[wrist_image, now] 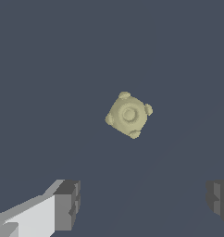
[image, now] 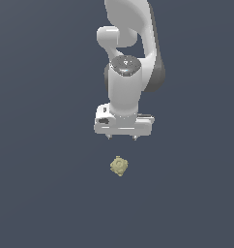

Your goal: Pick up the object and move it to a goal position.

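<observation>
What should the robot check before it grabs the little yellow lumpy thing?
1. Fingers spread wide enough for the lumpy object: ok.
2. Gripper holding nothing: ok.
3. Object in plain sight, nothing covering it: ok.
4. Object lined up between the fingers: not ok; in the wrist view it sits off from the gap.
5. Gripper touching the object: not ok; in the exterior view they are apart.
6. Goal spot in sight: cannot tell, no marker shows.

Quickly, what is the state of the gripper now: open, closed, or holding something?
Gripper: open and holding nothing; its fingers stand wide apart, and the object lies free, away from them.
</observation>
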Controlling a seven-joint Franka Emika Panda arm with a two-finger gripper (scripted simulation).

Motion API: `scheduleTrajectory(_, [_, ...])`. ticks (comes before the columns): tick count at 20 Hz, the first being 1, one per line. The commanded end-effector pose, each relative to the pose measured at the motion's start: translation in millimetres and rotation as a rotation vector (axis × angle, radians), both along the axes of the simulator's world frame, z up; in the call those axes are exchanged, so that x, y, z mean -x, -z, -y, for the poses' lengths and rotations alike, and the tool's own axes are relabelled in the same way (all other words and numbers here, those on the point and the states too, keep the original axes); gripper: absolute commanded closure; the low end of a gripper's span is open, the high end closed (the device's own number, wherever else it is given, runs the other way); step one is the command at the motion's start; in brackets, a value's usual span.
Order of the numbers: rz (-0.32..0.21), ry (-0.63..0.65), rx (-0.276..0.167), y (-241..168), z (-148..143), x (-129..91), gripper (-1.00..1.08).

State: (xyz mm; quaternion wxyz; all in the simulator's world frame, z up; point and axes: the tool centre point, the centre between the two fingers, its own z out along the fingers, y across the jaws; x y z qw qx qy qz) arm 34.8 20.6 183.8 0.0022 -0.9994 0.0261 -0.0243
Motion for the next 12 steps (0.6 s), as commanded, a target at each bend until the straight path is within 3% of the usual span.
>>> scheduleTrajectory(1, [-0.005,0.051,-0.004,8,1,-7,-0.92])
scheduleTrajectory(12, [-0.034,0.35,-0.014,58,8,-41,-0.92])
